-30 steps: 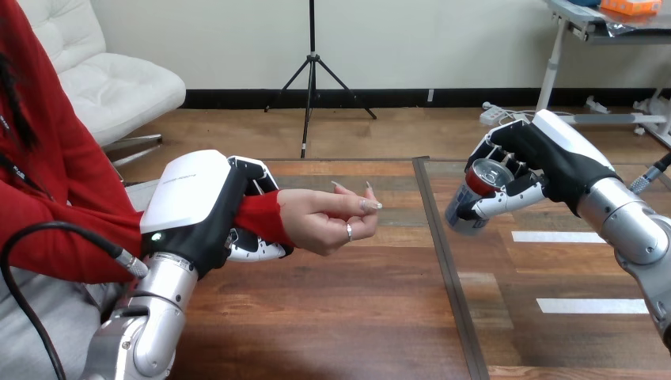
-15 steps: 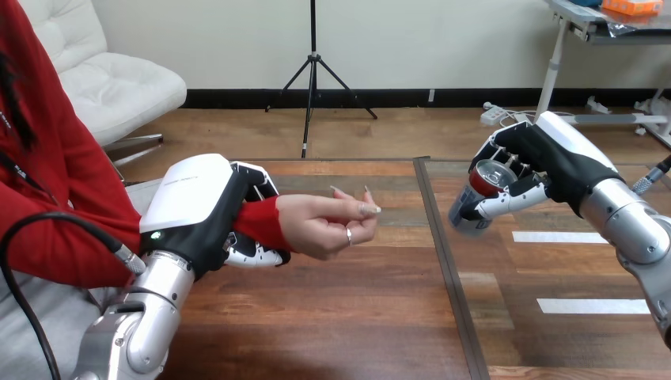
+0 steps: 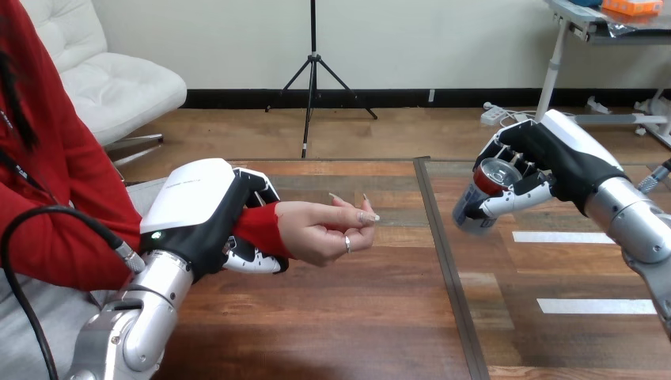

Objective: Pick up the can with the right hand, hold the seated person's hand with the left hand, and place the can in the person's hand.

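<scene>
The pick-up looks done and the hold is made, so the step in hand is judged to be the carry across to the person.

The person's hand (image 3: 324,226) lies over the wooden table (image 3: 356,317), its fingers loosely curled in toward the palm with nothing in them. Just left of it, the robot's left hand (image 3: 202,214) has fingers above and thumb below curled round the person's wrist (image 3: 257,224) at the red cuff.

Well apart to the right of the person's hand, and a little higher, the right hand (image 3: 554,158) grips the can (image 3: 483,194): the thumb crosses its near side and the fingers wrap round the far side. The can hangs clear of the table and is tilted, its top leaning to the right.

The next move likely calls for the right arm to swing the can left to the person's hand, bring it upright, and lower it onto the palm. The curled fingers leave little room, so the person's hand would probably have to open first, and the left hand should keep the wrist steady.

The can is the one container here. Whether it is opened, or what it holds, cannot be told.
</scene>
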